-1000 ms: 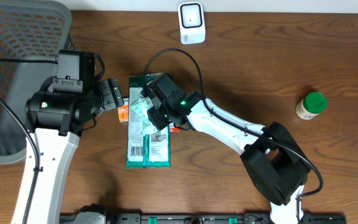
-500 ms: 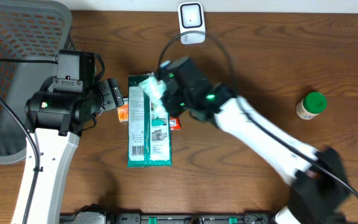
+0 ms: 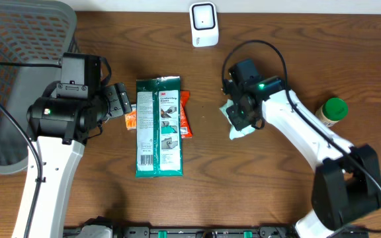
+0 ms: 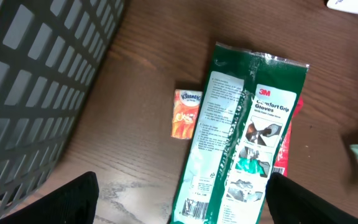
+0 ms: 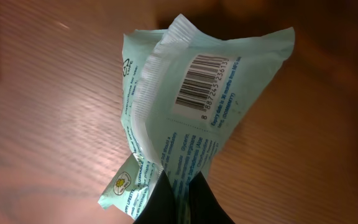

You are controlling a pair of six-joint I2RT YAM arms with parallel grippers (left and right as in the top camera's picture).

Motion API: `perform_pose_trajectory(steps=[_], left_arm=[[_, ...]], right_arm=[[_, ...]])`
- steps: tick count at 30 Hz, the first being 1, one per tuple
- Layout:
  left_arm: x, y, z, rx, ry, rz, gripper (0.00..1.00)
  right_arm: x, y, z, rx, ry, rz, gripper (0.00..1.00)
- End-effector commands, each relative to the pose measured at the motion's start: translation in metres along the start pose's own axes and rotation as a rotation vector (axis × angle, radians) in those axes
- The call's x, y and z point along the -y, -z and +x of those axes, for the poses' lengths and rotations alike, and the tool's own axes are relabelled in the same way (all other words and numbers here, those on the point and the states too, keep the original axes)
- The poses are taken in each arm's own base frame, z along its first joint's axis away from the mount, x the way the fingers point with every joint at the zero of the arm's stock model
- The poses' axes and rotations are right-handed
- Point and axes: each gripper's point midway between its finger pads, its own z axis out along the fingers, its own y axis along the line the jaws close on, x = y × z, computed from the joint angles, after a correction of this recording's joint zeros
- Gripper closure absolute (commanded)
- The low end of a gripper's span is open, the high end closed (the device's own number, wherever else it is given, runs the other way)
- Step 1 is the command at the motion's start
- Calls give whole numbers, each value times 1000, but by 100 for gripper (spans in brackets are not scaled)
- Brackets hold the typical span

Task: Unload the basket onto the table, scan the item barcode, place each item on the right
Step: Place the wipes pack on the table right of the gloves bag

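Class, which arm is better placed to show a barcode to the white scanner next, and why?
Right. The right arm has its jaws shut on the pale green packet, with the barcode exposed. The left arm has open jaws holding nothing.

One each: basket (image 3: 18, 39), scanner (image 3: 204, 24), bottle (image 3: 331, 112), glove pack (image 3: 158, 129), mint pouch (image 5: 191, 106), tissue packet (image 4: 188, 114), red packet (image 3: 186, 120).

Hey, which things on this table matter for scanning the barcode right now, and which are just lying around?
In the job:
- mint packet, barcode showing, gripped by the right end effector
- white scanner

Lying about for now:
- gloves pack
- tissue packet
- red packet, partly under the gloves pack
- green-capped bottle
- basket
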Motion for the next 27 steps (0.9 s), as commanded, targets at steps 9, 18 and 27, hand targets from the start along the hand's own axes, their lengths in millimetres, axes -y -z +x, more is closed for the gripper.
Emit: perform_pose_trajectory(steps=[9,18,27], left_arm=[[0,5,-8,33,-1,2,15],[114,-7,17,-123,-104,492,92],[266,-66,69,-289,-331,911,93]], right_arm=[[4,-11,-7,16,-44,-96,27],[14,46,-4,46,-206,-467,99],[23,50,13,194,-338,-857,99]])
